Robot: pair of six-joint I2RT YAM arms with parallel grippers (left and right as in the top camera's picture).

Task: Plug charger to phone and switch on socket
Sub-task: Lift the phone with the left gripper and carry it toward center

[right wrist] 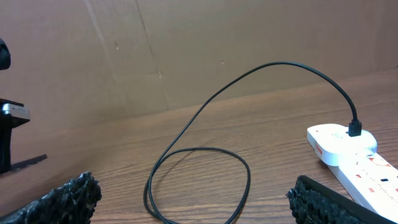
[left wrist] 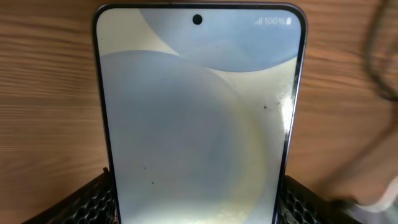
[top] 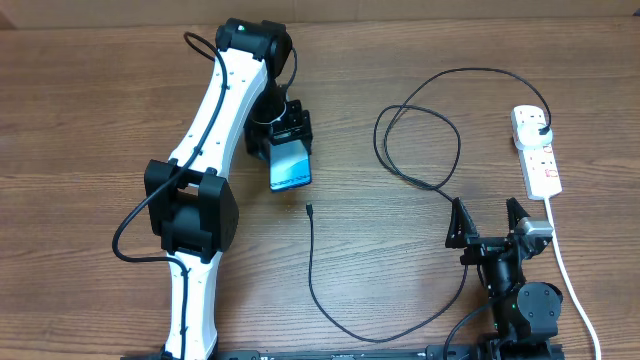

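Observation:
The phone shows its lit blue screen and is tilted, its far end between the fingers of my left gripper. In the left wrist view the phone fills the frame, and both black fingers press its long edges. The charger is a thin black cable looping across the table. Its connector tip lies free just below the phone, and its black plug sits in the white socket at the far right. My right gripper stands open and empty near the loop, left of the socket.
The socket's white cord runs down the right side past my right arm. My left arm stretches across the left part of the table. A cardboard wall stands behind the table.

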